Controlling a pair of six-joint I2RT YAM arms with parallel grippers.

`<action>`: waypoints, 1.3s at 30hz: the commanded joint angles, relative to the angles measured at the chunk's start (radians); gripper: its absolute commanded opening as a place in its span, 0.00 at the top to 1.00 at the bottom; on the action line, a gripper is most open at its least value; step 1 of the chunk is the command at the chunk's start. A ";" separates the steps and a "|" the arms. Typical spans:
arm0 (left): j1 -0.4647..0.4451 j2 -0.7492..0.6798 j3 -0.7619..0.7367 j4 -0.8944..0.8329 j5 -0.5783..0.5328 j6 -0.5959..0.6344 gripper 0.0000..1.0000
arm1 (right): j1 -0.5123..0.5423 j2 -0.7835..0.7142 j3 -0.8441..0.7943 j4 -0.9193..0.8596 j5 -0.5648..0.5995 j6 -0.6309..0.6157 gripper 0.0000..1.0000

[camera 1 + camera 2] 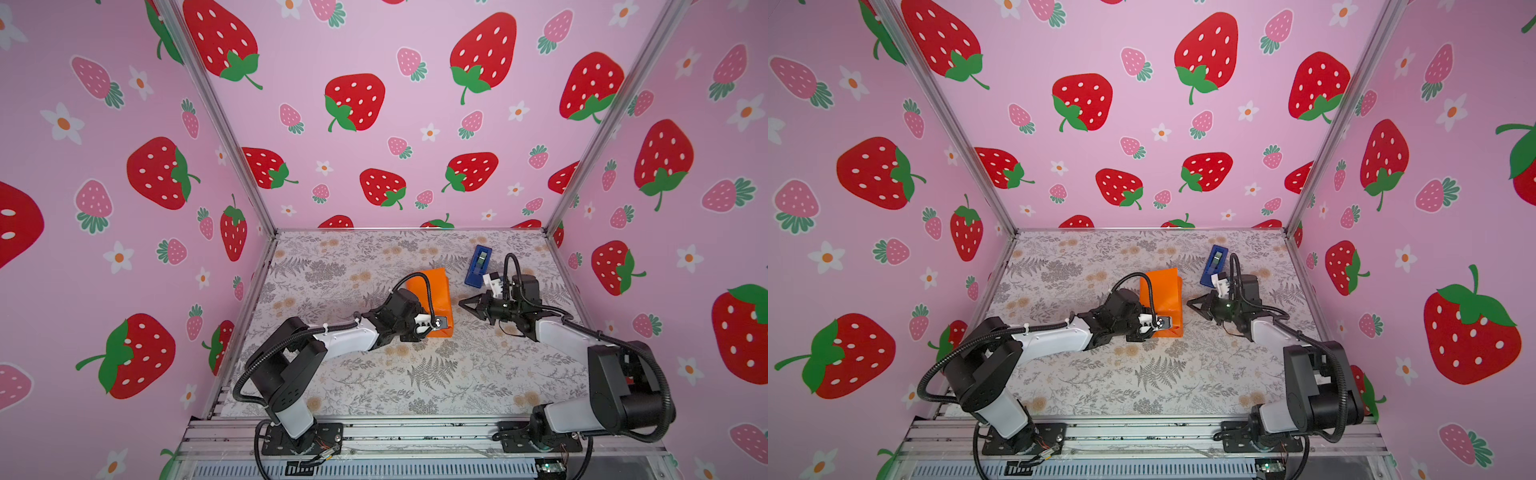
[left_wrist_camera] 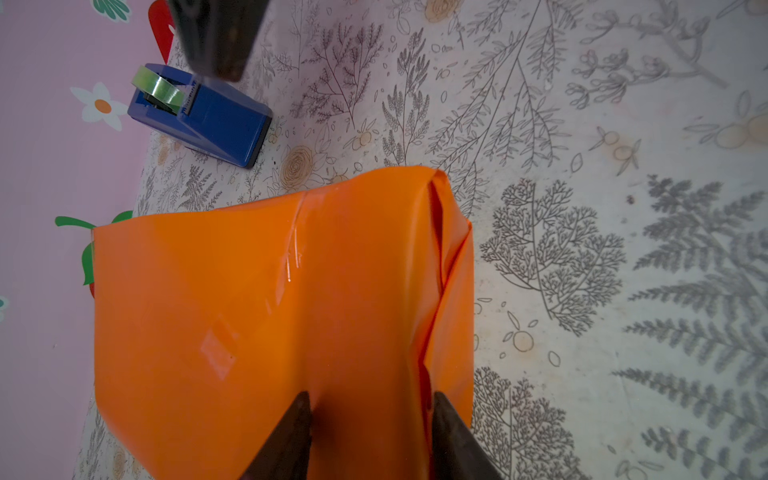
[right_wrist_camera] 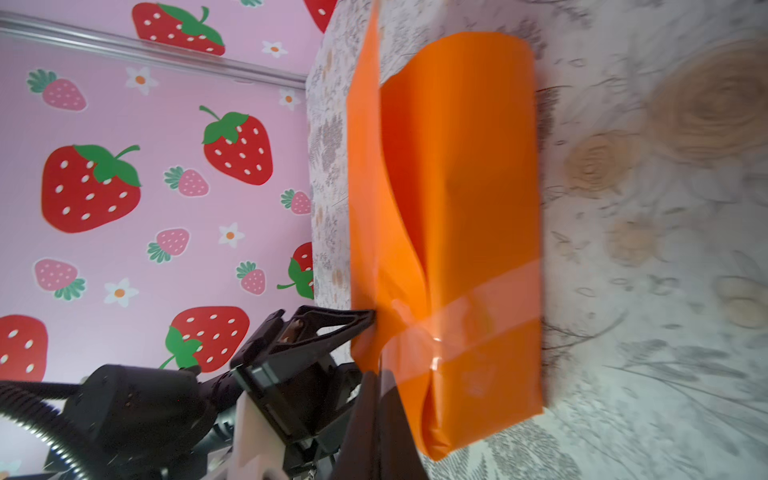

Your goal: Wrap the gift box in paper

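Step in hand looked like closing the side fold of the parcel. The paper point(image 1: 440, 299) was already round the gift box, which was hidden inside, near mid-table point(image 1: 374, 374), w/ clear tape strips point(image 3: 478, 299) across it and a loose flap standing up along one edge. To do it well, prob. best to hold that end firm so the creases don't spring and press the flap flat along the box edge. Tape should go on only once the flap lies snug, and w/o dragging the parcel, since the glossy paper looks slippery. The left claw point(image 2: 370, 397) was about half open, fingers point(image 2: 299, 432) either side of the near end of the parcel and touching the paper, so it seemed clamped on it. The left arm reached low over the table, forearm nearly level, wrist angled in from the near-left. The right claw point(image 1: 465, 303) was fully closed and empty, hovering just beside the parcel's right side, not touching, tips aimed at it. The right arm was bent at the elbow w/ the blue tape dispenser point(image 1: 478, 266) close behind its wrist.
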 commanded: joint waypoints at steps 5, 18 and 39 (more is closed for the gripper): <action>0.004 0.064 -0.009 -0.163 0.022 -0.008 0.53 | 0.156 0.037 0.056 0.161 0.022 0.115 1.00; 0.005 0.062 -0.003 -0.174 0.032 -0.009 0.54 | 0.288 0.150 0.117 0.232 0.104 0.131 1.00; 0.004 0.065 -0.003 -0.176 0.031 -0.006 0.54 | 0.238 0.220 0.203 0.225 0.115 0.050 1.00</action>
